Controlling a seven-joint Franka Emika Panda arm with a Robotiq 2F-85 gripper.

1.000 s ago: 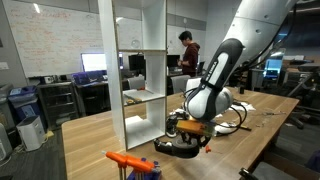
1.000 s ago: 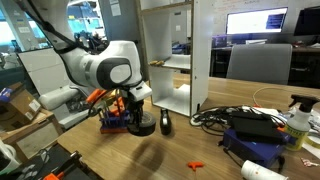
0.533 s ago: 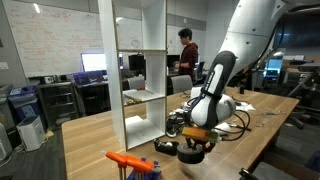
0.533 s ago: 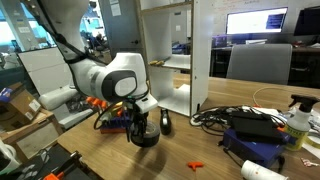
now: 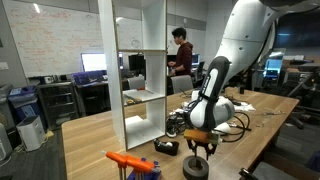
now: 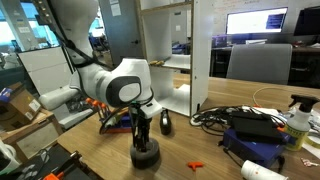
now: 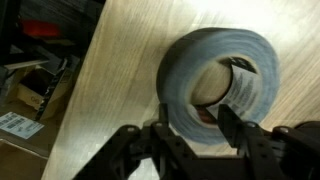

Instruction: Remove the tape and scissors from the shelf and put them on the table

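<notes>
The black tape roll (image 7: 215, 75) fills the wrist view, and the light wood of the table (image 7: 120, 70) lies under it. My gripper (image 7: 198, 128) is opening above the roll. In both exterior views the gripper (image 5: 197, 155) (image 6: 143, 143) points straight down above the tape (image 5: 197, 167) (image 6: 146, 156) on the tabletop (image 5: 95, 130) (image 6: 210, 160), a short way in front of the white shelf (image 5: 140, 70) (image 6: 170, 50). I cannot make out the scissors.
A small black boxy item (image 5: 167, 146) (image 6: 166, 123) lies at the foot of the shelf. An orange-handled tool (image 5: 130, 160) lies near the table's front edge. Cables (image 6: 230, 115), a blue box (image 6: 255, 150) and a bottle (image 6: 298, 120) crowd one end.
My gripper has carried the tape roll away from the shelf toward the table's near edge and lowered it to the tabletop.
</notes>
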